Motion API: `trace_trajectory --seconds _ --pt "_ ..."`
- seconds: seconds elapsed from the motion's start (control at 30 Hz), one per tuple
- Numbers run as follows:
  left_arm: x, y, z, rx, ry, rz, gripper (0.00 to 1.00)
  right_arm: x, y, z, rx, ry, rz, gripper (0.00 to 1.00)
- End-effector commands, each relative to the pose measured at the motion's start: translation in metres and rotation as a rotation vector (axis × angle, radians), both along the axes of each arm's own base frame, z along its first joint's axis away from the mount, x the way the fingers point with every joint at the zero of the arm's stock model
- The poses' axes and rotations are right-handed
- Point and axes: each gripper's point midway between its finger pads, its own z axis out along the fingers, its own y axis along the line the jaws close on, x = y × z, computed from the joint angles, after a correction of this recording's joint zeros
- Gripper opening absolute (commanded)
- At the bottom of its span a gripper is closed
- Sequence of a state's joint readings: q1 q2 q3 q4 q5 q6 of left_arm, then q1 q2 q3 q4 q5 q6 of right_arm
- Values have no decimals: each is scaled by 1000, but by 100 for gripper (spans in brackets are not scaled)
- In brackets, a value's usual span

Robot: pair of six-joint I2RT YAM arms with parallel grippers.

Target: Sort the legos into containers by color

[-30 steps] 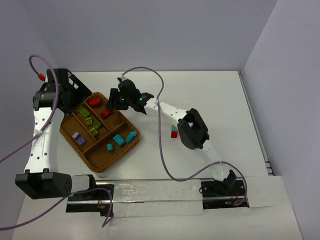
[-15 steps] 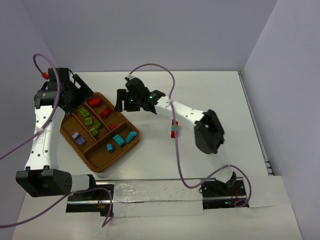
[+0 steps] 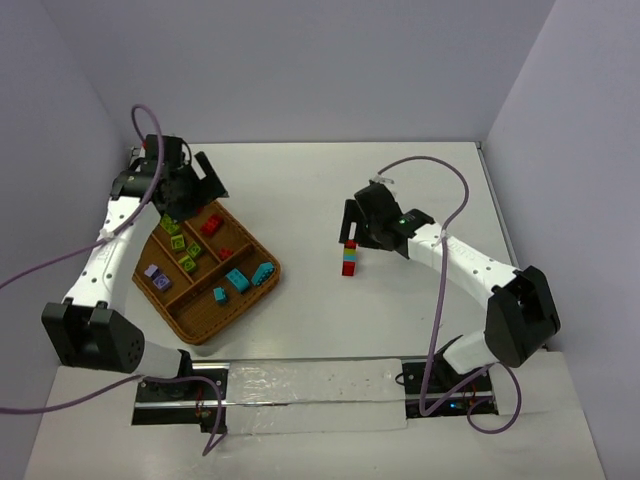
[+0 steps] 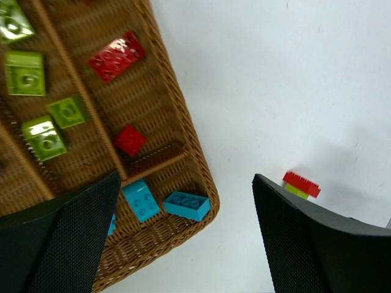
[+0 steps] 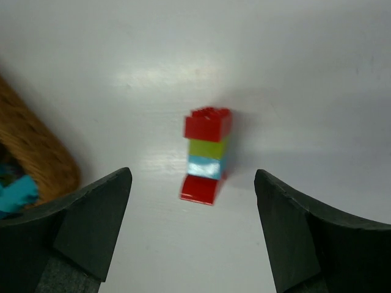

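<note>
**Top view.** The wicker tray (image 3: pixel 200 338) sits on the left of the surface (image 3: pixel 430 180). A four-brick stack (image 3: pixel 348 258) of red, green, blue and red appears to stand upright, well apart from the tray at about its 3 o'clock. The right fingers (image 3: pixel 349 228) hang just at the stack's 12 o'clock, spread and holding nothing. The left fingers (image 3: pixel 207 183) hover over the tray's far end, also released and empty.

**Left wrist view.** Both left fingers (image 4: pixel 67 238) stand wide apart with nothing between them. Below them the red legos (image 4: pixel 116 56) share one compartment, the green ones (image 4: pixel 67 111) lie in the next, and the teal ones (image 4: pixel 186 204) fill the end at 6 o'clock. The stack (image 4: pixel 300 184) shows out on the surface at 4 o'clock.

**Right wrist view.** The stack (image 5: pixel 208 155) lies roughly midway between the open right fingers (image 5: pixel 85 226), not touched by either. The tray's corner (image 5: pixel 43 152) shows at 9 o'clock.

The step in hand looks like picking up this mixed stack. To do it well:
- Come straight down with the stack kept centred.
- Close on its lower bricks rather than the top red one, so it neither tips nor sheds a brick.
- Close gently, since a narrow column topples if one finger arrives first.
- Because the colours are joined, the stack will probably need pulling apart. Lifting it toward 9 o'clock would bring it within reach of the empty left fingers.
</note>
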State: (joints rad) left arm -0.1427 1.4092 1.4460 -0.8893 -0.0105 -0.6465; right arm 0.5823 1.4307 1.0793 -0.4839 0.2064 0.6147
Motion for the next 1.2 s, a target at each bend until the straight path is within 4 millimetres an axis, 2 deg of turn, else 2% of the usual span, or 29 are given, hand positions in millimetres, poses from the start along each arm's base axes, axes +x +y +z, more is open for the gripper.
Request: trace_trajectory --seconds 0.0,0.1,0.27,0.37,0.5,0.77,0.93,0.97,1.0,1.03,1.07,1.1,1.17 --pt "16 -27 4 -28 -34 -57 96 -14 -11 -23 -41 83 -41 89" --pt "16 -40 -4 -27 -7 -84 96 -12 -2 -36 -23 119 -36 90" --pt "15 -39 -10 8 11 -74 96 -8 9 -49 -27 145 -1 89" --pt "14 -38 -14 15 18 -71 96 -12 16 -64 -46 172 22 88" --pt "13 -40 -15 13 22 -74 96 -10 18 -70 -57 170 25 86" --pt "10 -40 -17 23 29 -73 96 4 20 -79 -99 157 18 58" --pt "7 -39 -17 24 28 -70 96 9 23 -83 -104 155 23 47" --pt "6 -39 -17 23 29 -72 96 9 24 -83 -101 155 27 41" --pt "5 -39 -17 22 26 -74 97 10 25 -81 -100 152 33 28" --pt "5 -39 -17 21 25 -73 97 11 26 -79 -96 147 36 21" --pt "5 -41 -16 15 22 -83 99 11 29 -72 -85 127 67 10" --pt "4 -43 -16 7 21 -92 99 13 33 -65 -61 111 78 6" --pt "1 -53 -13 -37 15 -134 99 12 46 -37 10 36 168 0"
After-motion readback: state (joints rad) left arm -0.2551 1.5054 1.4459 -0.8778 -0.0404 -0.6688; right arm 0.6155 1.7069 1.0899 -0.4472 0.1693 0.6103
